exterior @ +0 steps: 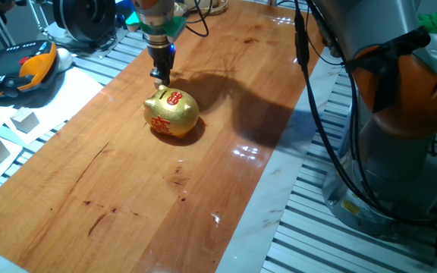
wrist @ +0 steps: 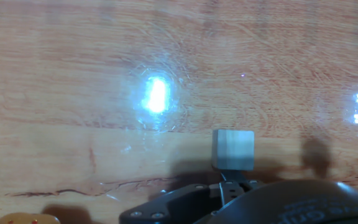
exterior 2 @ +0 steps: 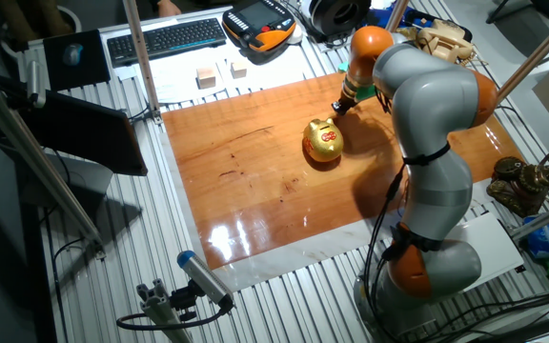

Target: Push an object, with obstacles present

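The gripper's closed fingertips are above the tabletop [exterior: 203, 189] in the hand view. The gripper [exterior: 161, 76] points straight down, and its jaws are closed together with nothing between them. The gold piggy bank [exterior: 171, 112] stands just beside the gripper, on the near side of it in one fixed view. Farther away, beyond the tabletop edge, some pale wooden blocks [exterior: 24, 120] lie well apart from the pig.
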`<state>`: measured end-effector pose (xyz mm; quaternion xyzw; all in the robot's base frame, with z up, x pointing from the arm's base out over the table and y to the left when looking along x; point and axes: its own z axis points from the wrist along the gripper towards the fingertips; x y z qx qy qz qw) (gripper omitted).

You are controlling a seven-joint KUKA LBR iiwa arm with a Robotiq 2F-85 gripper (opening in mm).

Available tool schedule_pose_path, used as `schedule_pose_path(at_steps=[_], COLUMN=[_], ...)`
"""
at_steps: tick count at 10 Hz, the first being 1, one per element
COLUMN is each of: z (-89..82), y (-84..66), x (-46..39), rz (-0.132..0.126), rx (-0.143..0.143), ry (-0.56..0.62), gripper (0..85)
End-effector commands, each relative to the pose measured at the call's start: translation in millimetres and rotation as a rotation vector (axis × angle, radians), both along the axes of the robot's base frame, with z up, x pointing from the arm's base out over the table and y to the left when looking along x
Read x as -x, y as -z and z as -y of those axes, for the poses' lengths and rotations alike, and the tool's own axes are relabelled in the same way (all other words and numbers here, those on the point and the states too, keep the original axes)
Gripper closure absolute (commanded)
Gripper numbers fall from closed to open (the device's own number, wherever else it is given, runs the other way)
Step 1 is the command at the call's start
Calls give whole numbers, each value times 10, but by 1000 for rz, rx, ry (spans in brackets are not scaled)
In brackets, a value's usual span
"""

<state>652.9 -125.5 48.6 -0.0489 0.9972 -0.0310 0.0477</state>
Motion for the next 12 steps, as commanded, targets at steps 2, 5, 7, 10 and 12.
schedule_pose_path(at_steps=[2,5,7,10,12], z=[-1,-1,-1,-1,17], y=[0,0,0,0,-4], x=[-1,-1,-1,-1,-6], rz=[-1,-1,-3,5,0], rx=[0,-6,-4,-7,-10], ry=[3,3,1,4,1], gripper=[850,850,850,850,850])
